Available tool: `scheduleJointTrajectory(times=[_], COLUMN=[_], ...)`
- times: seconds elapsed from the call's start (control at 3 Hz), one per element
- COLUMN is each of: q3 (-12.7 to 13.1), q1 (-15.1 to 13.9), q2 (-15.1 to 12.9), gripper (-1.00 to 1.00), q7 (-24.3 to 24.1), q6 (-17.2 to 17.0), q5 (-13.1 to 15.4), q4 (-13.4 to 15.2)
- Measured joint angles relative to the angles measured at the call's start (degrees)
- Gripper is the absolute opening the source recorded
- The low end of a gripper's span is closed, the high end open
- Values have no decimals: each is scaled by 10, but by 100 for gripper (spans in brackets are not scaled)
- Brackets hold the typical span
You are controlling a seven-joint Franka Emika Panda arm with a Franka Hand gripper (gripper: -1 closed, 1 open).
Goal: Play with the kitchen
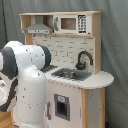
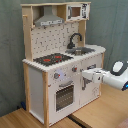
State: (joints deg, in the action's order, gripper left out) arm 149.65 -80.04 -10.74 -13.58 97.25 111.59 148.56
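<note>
Kitchen (image 2: 60,65) standing upright on wooden floor, centre frame in both exterior views. End effector (image 2: 86,75) levelled at front panel, entering from 3 o'clock in the second exterior view, presumably lined up for knobs (image 2: 56,76). Finger state: cannot tell. Contact unconfirmed.

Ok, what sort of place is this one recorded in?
Probably a lab or studio test setup, not a real kitchen: a toy play kitchen stands before a plain grey curtain backdrop, with a white robot arm beside it on a wooden surface.
</note>
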Motion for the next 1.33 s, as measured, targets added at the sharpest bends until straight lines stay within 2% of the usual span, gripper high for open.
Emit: scheduleJointTrajectory(times=[0.33,0.67,1.33], q3=[3,3,3], q1=[52,67,82], q2=[6,23,83], gripper=[100,100,100], q7=[-8,-59,-152], q6=[-3,-3,-2], q5=[-21,-27,-32], q4=[-8,-25,-86])
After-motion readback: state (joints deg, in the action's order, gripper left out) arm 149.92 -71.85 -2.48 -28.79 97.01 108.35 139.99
